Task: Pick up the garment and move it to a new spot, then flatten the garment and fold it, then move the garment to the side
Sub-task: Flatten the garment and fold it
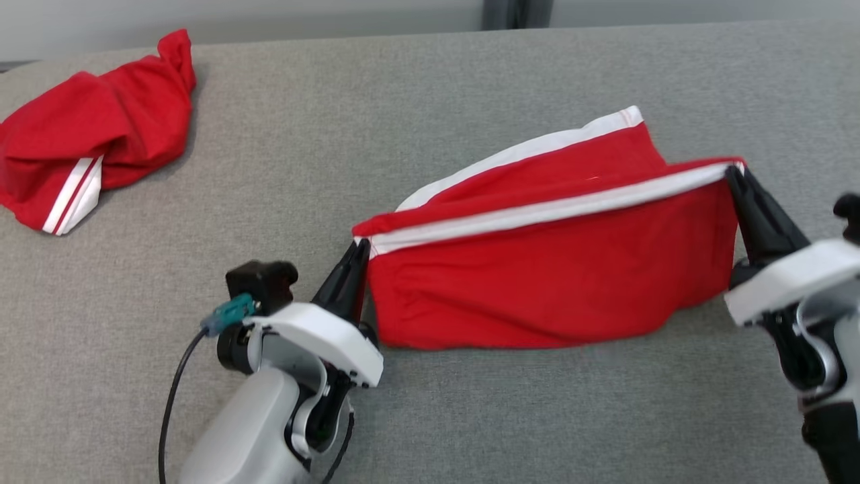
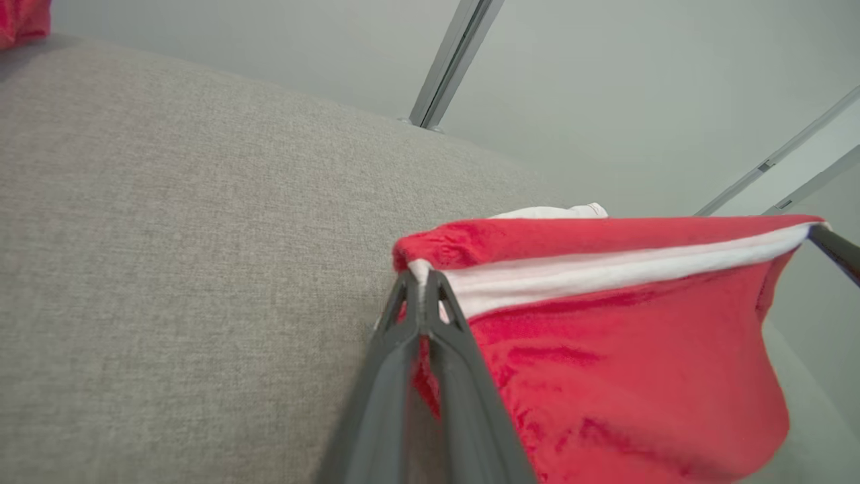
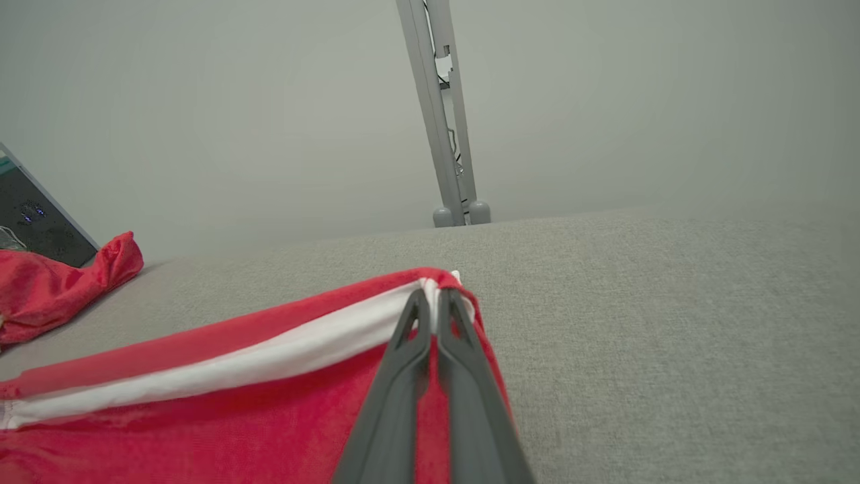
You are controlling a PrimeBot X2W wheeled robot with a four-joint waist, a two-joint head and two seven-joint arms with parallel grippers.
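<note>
Looks like the flattening step, before any fold. Held up over the middle and right part of the grey worktop [image 1: 336, 134], the red garment [image 1: 551, 269], by the two ends of its white-banded edge. Clamped narrow on the one corner with the left end effector [image 1: 361, 249] and on the other corner with the right end effector [image 1: 732, 173]; in both wrist views, white band pinched between the dark tips, no gap to see. Stretched almost straight between the two grips along this upper edge, while hanging below like a small curtain, with the lower hem touching the worktop. Behind the front layer, a second layer with its own white band, sagging back and not held. Far at the left, well apart, another crumpled red garment [image 1: 87, 134], not part of this grip. Probably calls next for keeping the edge taut and lowering both grips together, drawing the cloth across the worktop so that both layers lie smooth. Better to let go only once the banded edge lies flat. Possible trouble: the loose back layer bunching under the front one.
</note>
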